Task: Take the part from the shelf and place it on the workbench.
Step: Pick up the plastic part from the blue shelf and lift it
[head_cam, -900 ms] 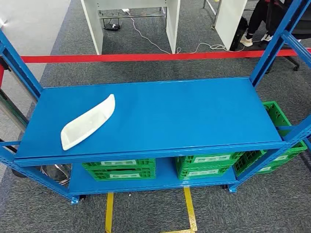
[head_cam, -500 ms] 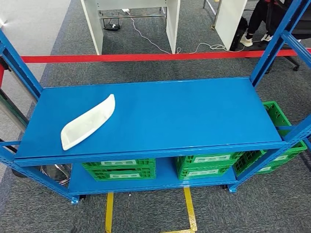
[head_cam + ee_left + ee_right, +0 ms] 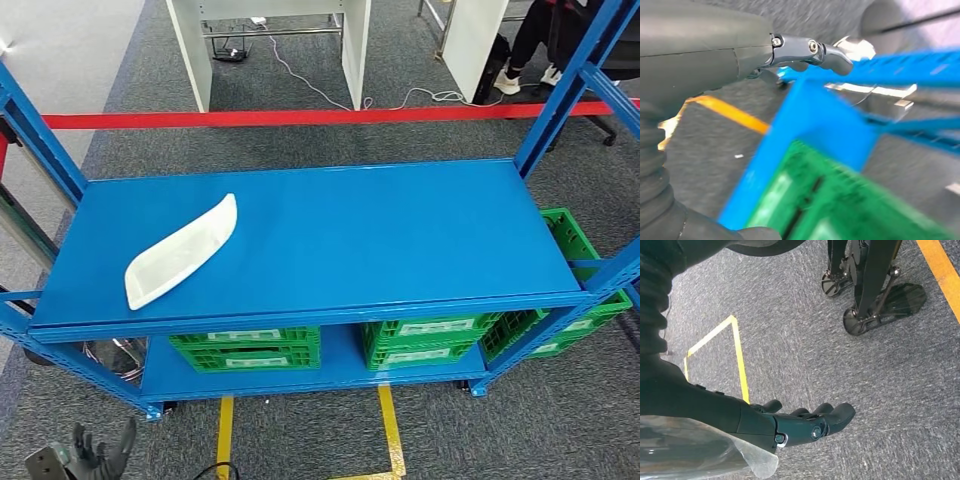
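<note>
Head view: part (image 3: 181, 252) near shelf (image 3: 362, 230) left edge; left hand (image 3: 98, 455) spread, empty.

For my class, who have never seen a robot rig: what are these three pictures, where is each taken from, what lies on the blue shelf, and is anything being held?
A two-armed humanoid robot took these. The head view looks down at a blue metal shelf. On it lies a long white curved plastic part; green plastic crates sit below. The left robot hand shows at that picture's bottom edge, fingers apart, holding nothing. The other two cameras sit on the wrists. The right robot hand hangs over grey carpet, also holding nothing.
</note>
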Tool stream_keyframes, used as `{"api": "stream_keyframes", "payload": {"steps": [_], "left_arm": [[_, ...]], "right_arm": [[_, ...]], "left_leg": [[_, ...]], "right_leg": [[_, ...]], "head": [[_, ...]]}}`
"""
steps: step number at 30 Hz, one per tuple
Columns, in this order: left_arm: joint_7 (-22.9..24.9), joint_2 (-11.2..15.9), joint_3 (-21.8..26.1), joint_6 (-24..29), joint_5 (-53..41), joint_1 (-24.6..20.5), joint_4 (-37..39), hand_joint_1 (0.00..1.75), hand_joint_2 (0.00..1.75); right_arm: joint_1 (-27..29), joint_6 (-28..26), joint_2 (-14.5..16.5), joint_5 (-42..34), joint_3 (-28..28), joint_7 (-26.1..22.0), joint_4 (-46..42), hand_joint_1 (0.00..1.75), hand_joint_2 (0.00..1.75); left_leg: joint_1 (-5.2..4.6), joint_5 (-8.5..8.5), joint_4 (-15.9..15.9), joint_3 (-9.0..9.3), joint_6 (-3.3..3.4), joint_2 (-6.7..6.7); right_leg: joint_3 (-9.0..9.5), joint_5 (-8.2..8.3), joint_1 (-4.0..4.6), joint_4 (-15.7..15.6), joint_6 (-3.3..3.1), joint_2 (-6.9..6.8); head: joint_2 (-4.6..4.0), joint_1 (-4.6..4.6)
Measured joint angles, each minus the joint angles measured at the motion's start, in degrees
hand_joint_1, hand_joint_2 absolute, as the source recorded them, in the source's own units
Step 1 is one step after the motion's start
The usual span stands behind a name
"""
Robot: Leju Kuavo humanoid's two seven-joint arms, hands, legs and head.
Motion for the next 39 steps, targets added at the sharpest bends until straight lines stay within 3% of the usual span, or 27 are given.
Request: {"api": "stream_keyframes", "payload": {"steps": [3, 6, 16, 22, 29, 39], "left_arm": [[0.8, -2.5, 1.7, -0.8, 1.0, 1.1, -8.1, 0.0, 1.75], [0.7, -3.8, 1.6, 2.3, 4.0, 2.4, -15.0, 0.0, 1.75], [-0.3, -4.3, -0.8, 9.5, 9.0, 5.7, -26.8, 0.0, 1.75], [-2.4, -4.5, -6.3, 11.6, 9.9, 9.4, -35.0, 0.0, 1.75], [-3.9, -4.7, -14.1, 7.6, -3.9, 11.9, -42.9, 0.0, 1.75], [-3.8, -2.4, -28.1, 17.7, -25.3, 12.7, -45.2, 0.0, 1.75]], "right_arm": [[0.0, 0.0, 0.0, 0.4, 0.0, 0.0, 0.0, 0.0, 1.75], [0.0, -0.1, 0.0, 0.7, 0.0, 0.0, 0.0, 0.0, 1.75], [-0.2, -0.1, 0.0, 1.3, 0.0, 0.0, 0.1, 0.0, 1.75], [-0.3, -0.2, 0.0, 1.6, 0.0, 0.0, 0.2, 0.0, 1.75], [-0.3, -0.3, 0.2, 2.5, -0.1, -0.6, 0.3, 0.0, 1.75], [-0.5, 0.6, 0.2, 3.9, -0.1, -1.0, 0.3, 0.0, 1.75]], "left_leg": [[0.0, 0.0, 0.0, -0.04, 0.0, 0.0], [0.0, -0.01, 0.0, -0.05, 0.0, 0.01], [0.02, 0.01, 0.0, -0.09, -0.01, 0.01], [0.01, 0.01, 0.0, -0.11, -0.02, 0.01], [-0.01, 0.01, 0.0, -0.11, -0.01, 0.01], [0.0, 0.01, 0.0, -0.11, -0.01, 0.0]], "right_leg": [[-0.02, 0.0, 0.0, 0.0, 0.0, 0.0], [-0.05, 0.0, 0.0, 0.0, 0.0, 0.03], [-0.1, 0.0, 0.02, 0.0, 0.0, 0.01], [-0.11, 0.0, 0.02, 0.0, 0.0, -0.01], [-0.12, 0.0, 0.0, 0.0, 0.0, 0.0], [-0.13, 0.0, 0.01, 0.0, 0.0, -0.02]], "head": [[0.0, 0.01], [0.0, -0.01], [-0.01, -0.02], [0.0, 0.0], [0.0, -0.01], [0.0, 0.0]]}}
